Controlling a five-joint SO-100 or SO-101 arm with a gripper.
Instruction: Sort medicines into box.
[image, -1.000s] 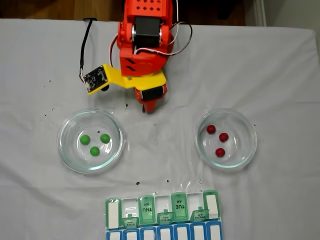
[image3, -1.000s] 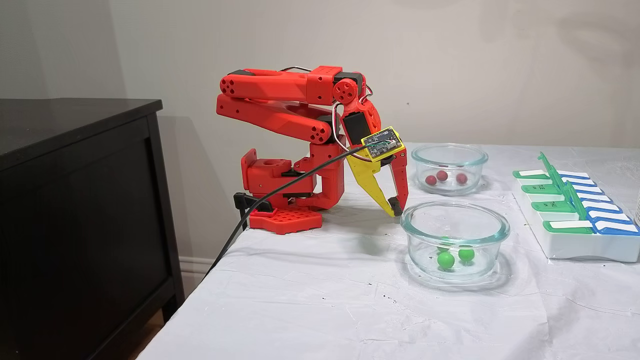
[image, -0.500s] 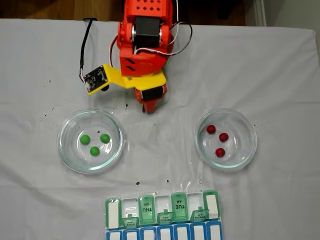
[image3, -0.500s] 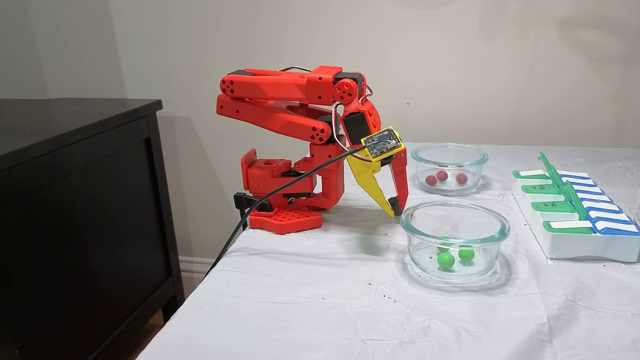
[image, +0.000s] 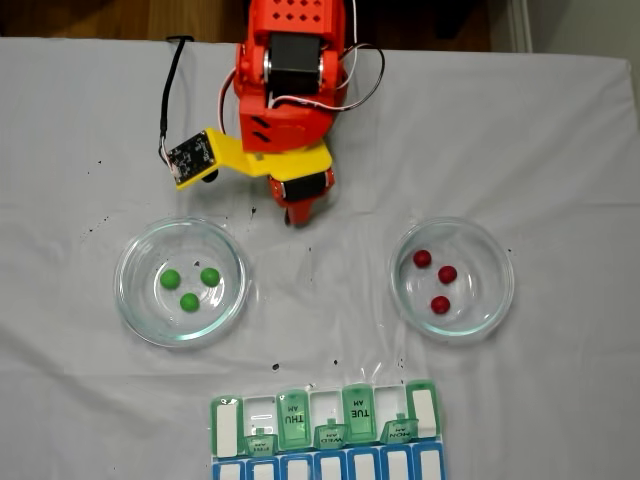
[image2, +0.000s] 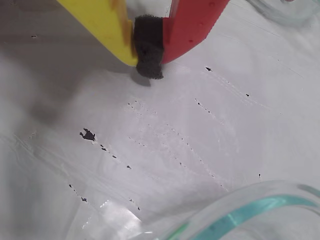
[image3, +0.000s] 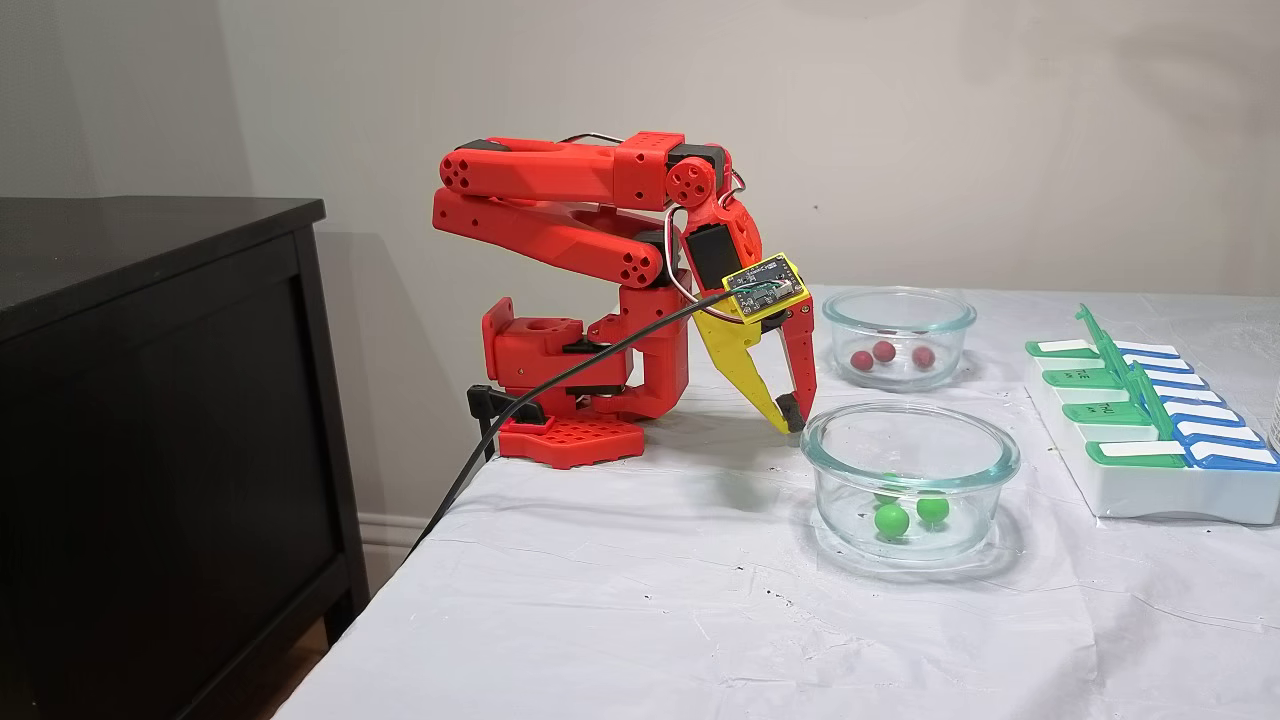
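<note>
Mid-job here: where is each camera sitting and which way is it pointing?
A fixed view: above the table, looking straight down; arm base at the top edge, gripper between the green-ball bowl and red-ball bowl, box at the bottom.
Wrist view: on the gripper, aimed down at the cloth; jaws closed, a bowl rim at the bottom.
A fixed view: at table height from the side; whole arm, gripper tip low beside the near bowl.
Shared: both fixed views show both bowls and the box.

Box (image: 325, 440) blue row cut by edge
</note>
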